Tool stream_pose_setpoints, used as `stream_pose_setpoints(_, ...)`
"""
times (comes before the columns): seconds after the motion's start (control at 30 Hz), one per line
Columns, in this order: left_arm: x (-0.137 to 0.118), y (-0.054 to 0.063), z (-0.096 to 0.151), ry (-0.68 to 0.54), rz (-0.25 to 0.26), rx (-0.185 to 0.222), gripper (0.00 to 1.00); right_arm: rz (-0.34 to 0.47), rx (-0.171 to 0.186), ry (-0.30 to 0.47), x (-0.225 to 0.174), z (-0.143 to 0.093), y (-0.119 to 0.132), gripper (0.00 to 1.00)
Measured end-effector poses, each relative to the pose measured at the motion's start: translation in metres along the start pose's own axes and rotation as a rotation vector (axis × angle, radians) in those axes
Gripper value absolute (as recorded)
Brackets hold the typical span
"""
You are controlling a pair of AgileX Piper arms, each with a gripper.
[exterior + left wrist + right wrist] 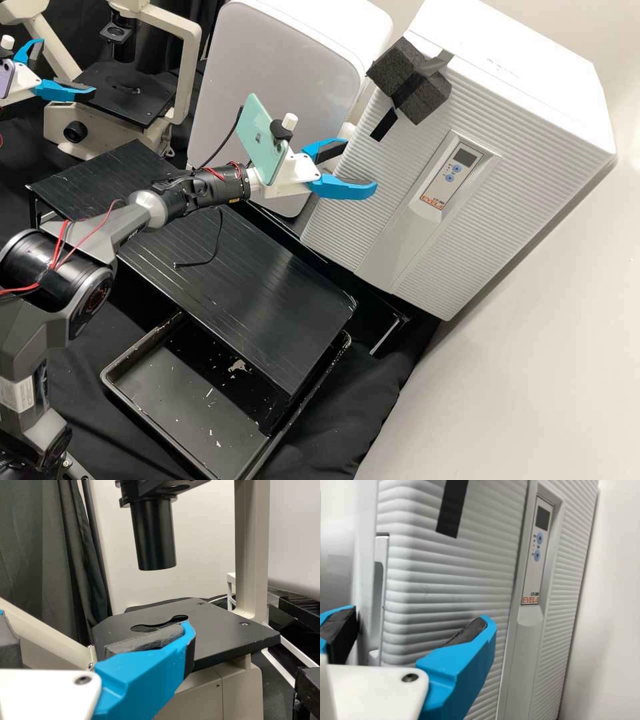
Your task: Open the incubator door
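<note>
Incubator [533, 87], its ribbed door [353, 227] shut, just ahead of the right pincer [361, 164]; that pincer is spread with nothing between its tips, likely so one can pass either side of the door's free edge; in its wrist view a narrow recess [378, 595] runs along that edge, probably the place to hook and pull; whether a tip touches, I cannot tell; a tip sliding off the smooth ribs looks the chief risk. Beyond the pincer is the control panel [453, 170], away from the likely grip; higher than it, dark foam [427, 97] sits on the incubator's upper edge, perhaps as padding; a phone [263, 137] is mounted behind its fingers, presumably to film them. Well apart, the left pincer [68, 65] is spread and empty beside the microscope [127, 93], seemingly parked because one arm should do.
</note>
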Motion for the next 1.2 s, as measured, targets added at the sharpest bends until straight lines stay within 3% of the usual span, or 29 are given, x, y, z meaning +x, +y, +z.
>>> stream_pose_setpoints(0.4, 0.000, 0.000, 0.000, 0.000, 0.000, 0.000, 1.00, -0.004, 0.008, 0.001, 0.000, 0.000, 0.000, 0.00)
stream_pose_setpoints(0.83, 0.000, 0.000, 0.000, 0.000, 0.000, 0.000, 1.00, -0.048, 0.069, 0.046, -0.006, 0.011, 0.017, 0.00)
stream_pose_setpoints(1.03, 0.000, 0.000, 0.000, 0.000, 0.000, 0.000, 1.00, -0.082, 0.119, 0.072, -0.007, 0.022, 0.030, 0.00)
stream_pose_setpoints(1.2, 0.000, 0.000, 0.000, 0.000, 0.000, 0.000, 1.00, -0.096, 0.127, 0.087, -0.008, 0.027, 0.033, 0.00)
